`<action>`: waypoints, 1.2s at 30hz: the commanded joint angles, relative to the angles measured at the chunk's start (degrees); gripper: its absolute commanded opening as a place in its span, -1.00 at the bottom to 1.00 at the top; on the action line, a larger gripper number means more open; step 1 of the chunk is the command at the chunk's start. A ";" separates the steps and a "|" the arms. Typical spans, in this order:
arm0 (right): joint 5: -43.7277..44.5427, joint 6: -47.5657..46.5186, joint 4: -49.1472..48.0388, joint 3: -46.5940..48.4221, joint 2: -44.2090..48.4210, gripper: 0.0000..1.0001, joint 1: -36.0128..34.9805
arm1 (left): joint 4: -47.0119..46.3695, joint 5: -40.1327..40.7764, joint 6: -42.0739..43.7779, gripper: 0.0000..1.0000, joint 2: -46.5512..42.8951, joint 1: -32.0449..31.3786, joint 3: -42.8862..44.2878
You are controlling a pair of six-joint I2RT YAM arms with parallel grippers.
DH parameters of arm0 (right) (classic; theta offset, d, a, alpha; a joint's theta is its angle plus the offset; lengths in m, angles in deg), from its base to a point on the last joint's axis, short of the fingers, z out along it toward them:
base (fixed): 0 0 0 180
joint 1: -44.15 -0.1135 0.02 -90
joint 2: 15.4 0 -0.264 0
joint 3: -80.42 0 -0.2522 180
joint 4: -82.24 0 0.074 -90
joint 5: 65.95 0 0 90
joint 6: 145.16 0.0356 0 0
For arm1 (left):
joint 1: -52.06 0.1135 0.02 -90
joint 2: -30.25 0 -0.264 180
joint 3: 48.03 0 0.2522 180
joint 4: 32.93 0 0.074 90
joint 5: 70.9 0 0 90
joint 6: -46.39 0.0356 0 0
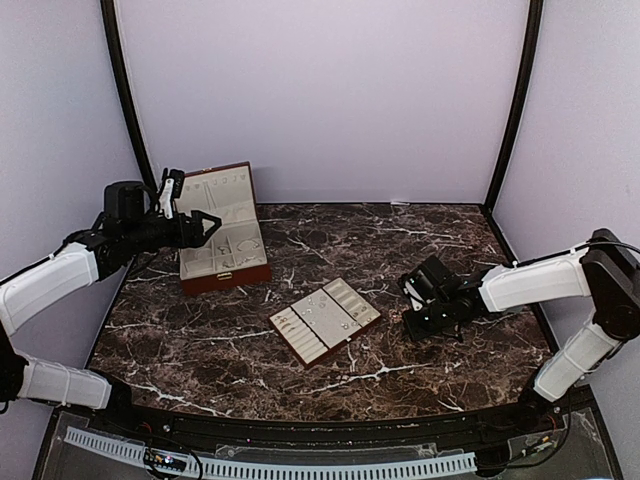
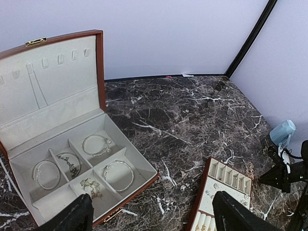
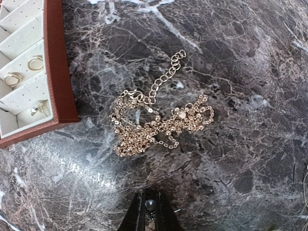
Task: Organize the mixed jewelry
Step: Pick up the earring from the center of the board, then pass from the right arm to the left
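Judging by how things lie, the sorting is looking partly done. Nearest the arm bases, in front of the cream slotted tray with a reddish-brown rim (image 1: 345, 342), a white perforated strip (image 1: 300, 466) is running along the table's front edge. The tray is sitting mid-table and is already holding some of the mixed jewelry (image 3: 13, 78). Small pale rings (image 3: 34, 62) and a stud (image 3: 41, 109) are resting in separate slots near its rim, while several other slots are showing only lining.

Just right of the tray, apart from its rim, a tangled pale-gold beaded chain (image 3: 154, 122) is lying loose on the stone, and it is looking like the main piece left to place. The right gripper (image 3: 150, 196) is hanging low, right of the tray beside that chain. Its jaws are drawn nearly together, with a tiny pale round piece (image 3: 150, 206) showing between them, seemingly pinched.

Beyond and left of the tray, a reddish-brown box with cream lining (image 1: 225, 282) is standing open with its lid raised. Silvery bangles (image 2: 96, 144) are lying one to a compartment, and a thin chain bracelet (image 2: 71, 163) and a small cluster of pieces (image 2: 90, 186) are occupying others. The left gripper (image 1: 212, 228) is hovering over that box, jaws wide apart and holding nothing.

A dark brown marble tabletop with white veins (image 1: 400, 240) is spreading all round the tray. Behind it, pale lilac walls (image 1: 320, 100) are closing in the space, and black curved poles (image 1: 125, 90) are rising at the back corners.
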 commanded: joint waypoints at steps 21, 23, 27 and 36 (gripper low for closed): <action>-4.41 6.27 -8.07 0.09 8.79 -0.95 -1.22 | -19.96 3.57 -16.24 0.57 3.56 -19.40 -8.88; -5.33 7.08 -9.81 0.37 9.27 -0.95 -1.63 | -24.11 4.80 -18.81 0.57 5.71 -22.39 -9.14; -5.86 8.31 -11.73 1.13 9.43 -0.96 -2.87 | -29.81 6.62 -21.62 0.56 11.55 -28.45 -6.57; -5.40 10.09 -14.93 3.36 10.28 -0.95 -5.98 | -34.67 3.08 -25.05 0.52 26.49 -37.77 1.38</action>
